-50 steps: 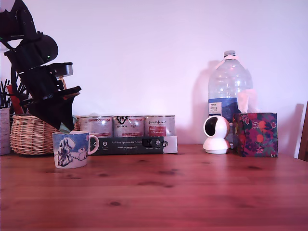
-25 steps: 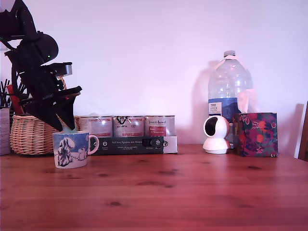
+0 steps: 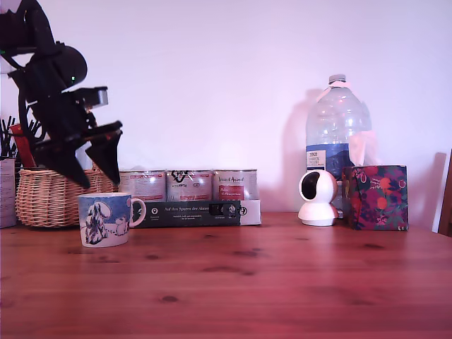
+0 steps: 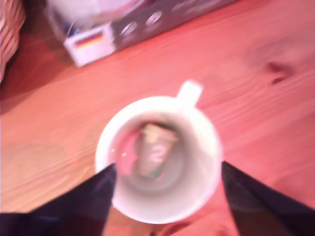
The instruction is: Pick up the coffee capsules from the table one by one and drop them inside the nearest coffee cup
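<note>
At the exterior view's left, the gripper (image 3: pixel 97 178) hangs just above the coffee cup (image 3: pixel 104 219), its two dark fingers (image 3: pixel 109 157) spread apart with nothing between them. That blue-and-white cup stands on the table (image 3: pixel 268 282) with its white handle toward the exterior view's right. Seen from the wrist view, the gripper (image 4: pixel 165 169) straddles the cup's white rim (image 4: pixel 206 142), one fingertip on either side, and the coffee capsule (image 4: pixel 155 152) lies inside the cup on its floor, a light mark visible on its side; the picture is blurred, so finer detail cannot be read. Behind the cup stand a wicker basket (image 3: pixel 44 199), a dark box (image 3: pixel 198 212) and three silver tins (image 3: pixel 188 185). Farther right are a white camera (image 3: pixel 317 198), a water bottle (image 3: pixel 337 131) and a patterned box (image 3: pixel 374 198)
</note>
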Motion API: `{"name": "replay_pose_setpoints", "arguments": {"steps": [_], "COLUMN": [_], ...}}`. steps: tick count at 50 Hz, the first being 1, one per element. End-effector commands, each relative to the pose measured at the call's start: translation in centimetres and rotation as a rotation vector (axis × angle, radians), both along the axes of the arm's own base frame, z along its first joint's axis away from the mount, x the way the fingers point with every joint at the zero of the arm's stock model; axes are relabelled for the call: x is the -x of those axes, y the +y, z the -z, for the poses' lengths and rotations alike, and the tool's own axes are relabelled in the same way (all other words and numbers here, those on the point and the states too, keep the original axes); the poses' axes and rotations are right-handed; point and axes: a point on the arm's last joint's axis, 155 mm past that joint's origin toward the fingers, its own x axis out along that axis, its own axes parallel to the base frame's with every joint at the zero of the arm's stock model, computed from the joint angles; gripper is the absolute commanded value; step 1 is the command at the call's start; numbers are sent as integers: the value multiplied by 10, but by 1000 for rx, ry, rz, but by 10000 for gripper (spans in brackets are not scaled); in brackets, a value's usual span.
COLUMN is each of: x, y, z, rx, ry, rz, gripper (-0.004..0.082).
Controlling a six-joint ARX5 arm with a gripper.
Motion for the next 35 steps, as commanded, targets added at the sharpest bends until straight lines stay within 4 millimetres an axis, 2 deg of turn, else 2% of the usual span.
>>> {"name": "replay_pose_setpoints", "arguments": {"steps": [1, 4, 8, 23, 27, 35], "x": [2, 6, 11, 40, 52, 80], "y": [-5, -7, -9, -11, -8, 3], "z": [-44, -57, -72, -114, -119, -115], "rx": [32, 47, 62, 99, 114, 128], "ry": [-86, -103, -122, -223, -262, -315], "rz": [11, 20, 29, 49, 36, 8], "gripper": [221, 81, -15, -22, -22, -22]}}
